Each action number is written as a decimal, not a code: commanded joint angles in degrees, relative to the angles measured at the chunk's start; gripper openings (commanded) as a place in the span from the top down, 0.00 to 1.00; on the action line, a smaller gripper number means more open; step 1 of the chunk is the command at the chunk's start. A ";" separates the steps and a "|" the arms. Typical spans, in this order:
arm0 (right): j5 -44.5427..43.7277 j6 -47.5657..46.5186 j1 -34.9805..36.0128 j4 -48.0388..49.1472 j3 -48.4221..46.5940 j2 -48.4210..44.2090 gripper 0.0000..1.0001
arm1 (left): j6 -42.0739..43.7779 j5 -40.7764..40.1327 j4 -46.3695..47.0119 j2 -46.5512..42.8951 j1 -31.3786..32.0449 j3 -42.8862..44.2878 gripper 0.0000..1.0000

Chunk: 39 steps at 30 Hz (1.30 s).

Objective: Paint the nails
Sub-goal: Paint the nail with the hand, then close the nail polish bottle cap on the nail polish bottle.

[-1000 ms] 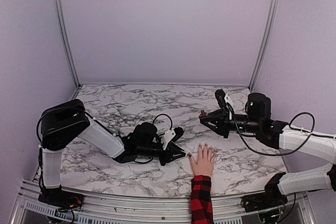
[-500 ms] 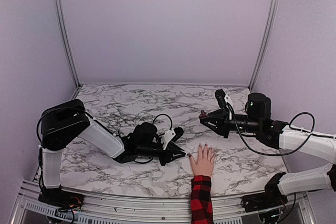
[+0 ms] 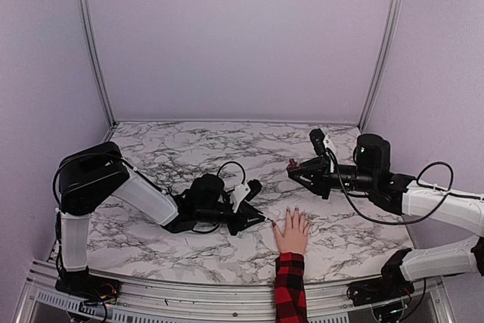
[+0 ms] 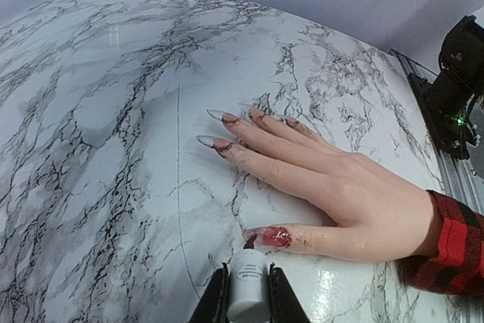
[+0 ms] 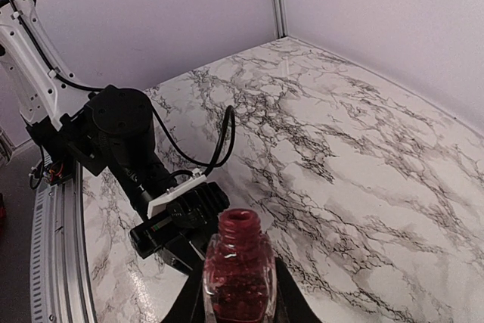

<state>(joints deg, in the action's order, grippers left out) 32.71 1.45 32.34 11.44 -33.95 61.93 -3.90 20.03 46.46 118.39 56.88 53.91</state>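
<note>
As the left gripper pinches a white-handled brush at the red-smeared thumbnail, the pale hand lies flat at six o'clock.
Right gripper, at one o'clock, grips an open glass bottle of red glitter polish upright, ready for dipping.

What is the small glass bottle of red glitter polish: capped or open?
Open: the small glass bottle of red glitter polish shows a bare round mouth, no cap on its neck.

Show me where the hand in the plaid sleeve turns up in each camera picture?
Top external: hand, bottom centre, at the near edge.
Left wrist: hand, right of centre, reaching in from the right edge.
Right wrist: not in it.
Shared landmark: the marble tabletop, in all three.
</note>
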 commanded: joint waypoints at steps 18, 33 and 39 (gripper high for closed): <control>1.53 0.02 -0.50 3.05 -1.80 -2.70 1.00 | -5.47 -3.99 0.60 -13.29 -4.21 -3.90 1.00; 2.07 -3.03 6.01 9.74 0.86 -5.42 1.00 | -5.57 -3.63 -36.31 -38.31 -5.64 0.70 1.00; -0.21 -7.41 12.17 10.18 0.24 -3.05 1.00 | -5.27 -3.18 -45.49 -47.40 -5.72 2.01 1.00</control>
<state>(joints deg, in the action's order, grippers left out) 34.26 -2.22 41.67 19.31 -32.82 57.76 -9.69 16.45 10.83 76.73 51.27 54.28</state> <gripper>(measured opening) 0.217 0.133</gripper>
